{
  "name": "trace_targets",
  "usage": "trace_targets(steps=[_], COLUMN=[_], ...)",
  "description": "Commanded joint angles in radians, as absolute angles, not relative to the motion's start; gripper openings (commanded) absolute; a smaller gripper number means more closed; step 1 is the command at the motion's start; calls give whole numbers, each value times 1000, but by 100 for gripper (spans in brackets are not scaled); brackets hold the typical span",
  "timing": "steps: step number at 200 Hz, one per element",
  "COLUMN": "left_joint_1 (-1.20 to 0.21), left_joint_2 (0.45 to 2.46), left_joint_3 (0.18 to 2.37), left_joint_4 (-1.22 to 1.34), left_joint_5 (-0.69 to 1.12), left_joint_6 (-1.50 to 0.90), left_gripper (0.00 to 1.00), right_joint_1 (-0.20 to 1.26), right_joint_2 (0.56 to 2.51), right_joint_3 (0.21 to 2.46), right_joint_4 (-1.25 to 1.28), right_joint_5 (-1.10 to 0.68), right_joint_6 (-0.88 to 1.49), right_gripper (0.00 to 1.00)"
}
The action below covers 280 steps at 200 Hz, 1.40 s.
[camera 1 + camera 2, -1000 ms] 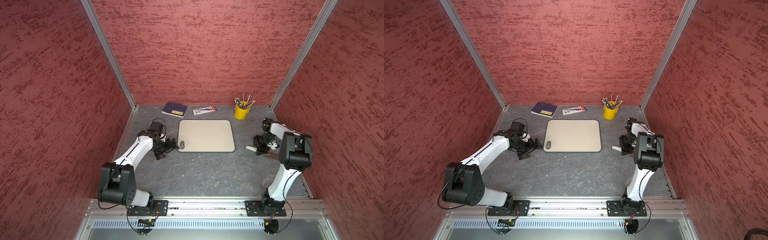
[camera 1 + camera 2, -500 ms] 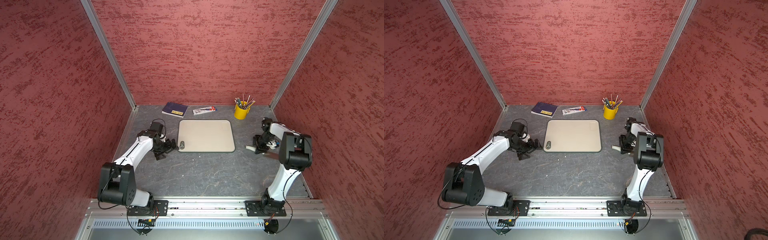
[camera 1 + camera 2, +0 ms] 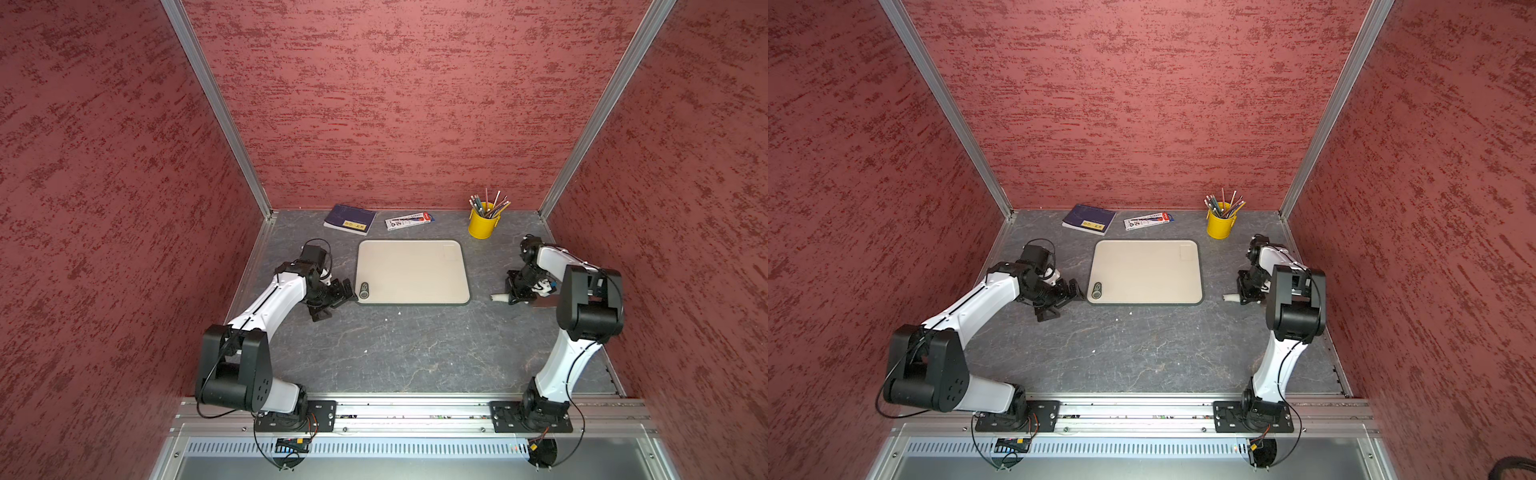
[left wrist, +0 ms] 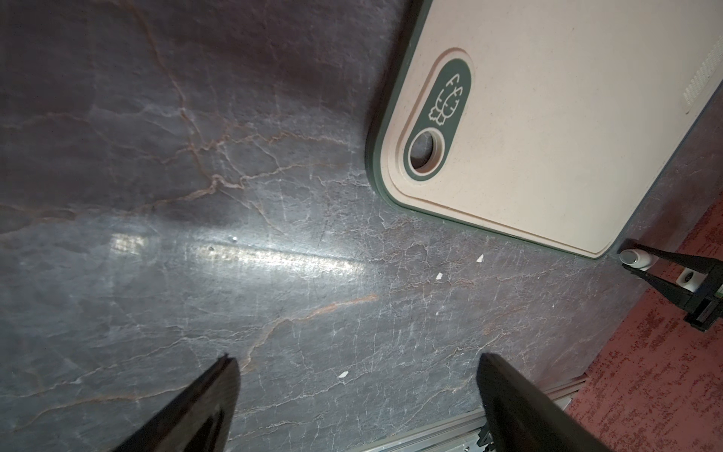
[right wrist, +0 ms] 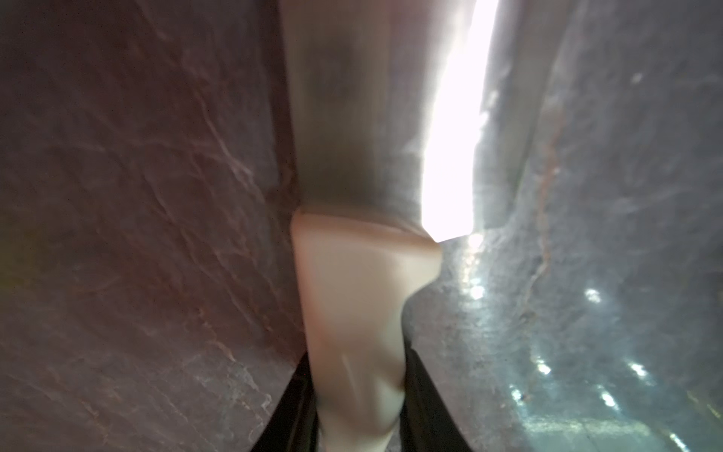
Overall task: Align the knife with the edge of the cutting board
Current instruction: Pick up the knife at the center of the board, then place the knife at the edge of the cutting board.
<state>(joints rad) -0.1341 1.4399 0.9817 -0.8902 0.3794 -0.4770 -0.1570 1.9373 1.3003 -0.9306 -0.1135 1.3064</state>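
Observation:
The beige cutting board (image 3: 411,272) (image 3: 1146,272) lies flat at mid-table, its dark oval mark at the near left corner (image 4: 547,117). The knife (image 3: 498,297) (image 3: 1230,297) lies on the table right of the board, its off-white handle pointing toward the board and its grey blade (image 5: 352,117) partly hidden under the right arm. My right gripper (image 3: 515,293) (image 3: 1246,293) (image 5: 358,391) is shut on the knife's handle. My left gripper (image 3: 338,301) (image 3: 1061,301) (image 4: 358,362) stands open and empty over bare table by the board's near left corner.
At the back lie a dark blue booklet (image 3: 350,219) and a red and white packet (image 3: 409,220). A yellow cup of pencils (image 3: 482,224) stands at the back right, near the right arm. Red walls close three sides, and a metal rail (image 3: 415,411) runs along the front.
My right gripper's jaws have closed onto the knife's handle. The left arm has barely moved and its jaws stay wide.

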Motion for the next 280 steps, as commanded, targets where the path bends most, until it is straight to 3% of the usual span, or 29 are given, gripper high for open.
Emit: trace_targets(steps=[1,64,103,149,206,280], left_joint_1=[-136,-135,-136,-135,-135,-138], left_joint_2=[1432,1429,1419,1390,1396,1369], left_joint_3=[967,948,944,892,902,927], left_joint_4=[-878,-878,-891,-892,-904,-963], left_joint_5=[371,367,346,320,321,317], left_joint_6=[-463,-457,-439,-431,-416,-352], left_gripper=[99,99,99,99,99,100], right_joint_1=[-139,-3,168,346,501,576], right_joint_2=[1931,1801,1635,1546,1612,1736], right_joint_3=[1339,1317,1218,1162,1160,1242], right_joint_4=[-955,-896,-881,-948,-984,-1022], right_joint_5=[-28,34,63,73,154,206], right_joint_6=[1148,531,301,345,428,527], right_gripper=[0,0,0,0,0,0])
